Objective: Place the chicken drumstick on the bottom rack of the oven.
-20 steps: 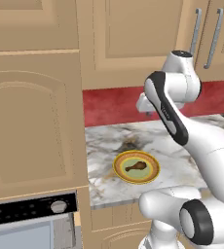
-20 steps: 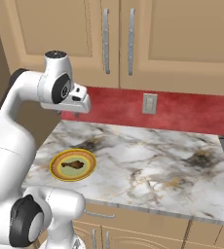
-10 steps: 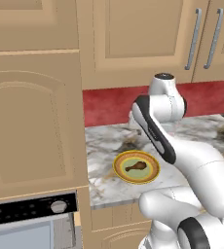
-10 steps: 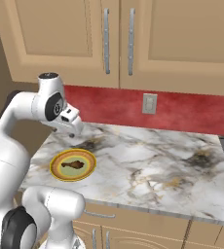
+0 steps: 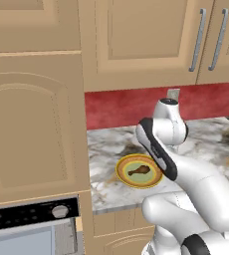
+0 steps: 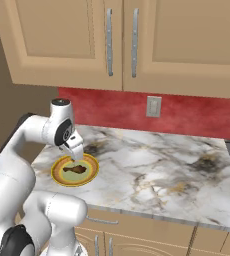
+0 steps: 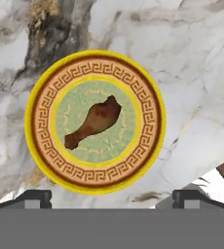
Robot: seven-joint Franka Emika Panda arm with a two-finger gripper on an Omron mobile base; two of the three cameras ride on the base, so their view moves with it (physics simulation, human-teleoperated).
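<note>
Jaws spread apart, our two-finger gripper (image 7: 112, 197) hangs above the round yellow-rimmed plate with a green centre (image 7: 40, 148), its dark fingertips (image 7: 35, 196) holding nothing. We see the small brown chicken drumstick (image 7: 94, 122) lying on that green centre, its rounded meaty end tapering to a thin bone stub. Under the plate runs a white marble countertop with grey and rust veining (image 6: 152, 170), backed by a matte red wall strip (image 6: 197, 116) and tan wooden cabinet doors with slim metal handles (image 6: 57, 30). Lower left sits the built-in oven (image 5: 32, 226), with its black control strip, round silver knob and pale glass window.
</note>
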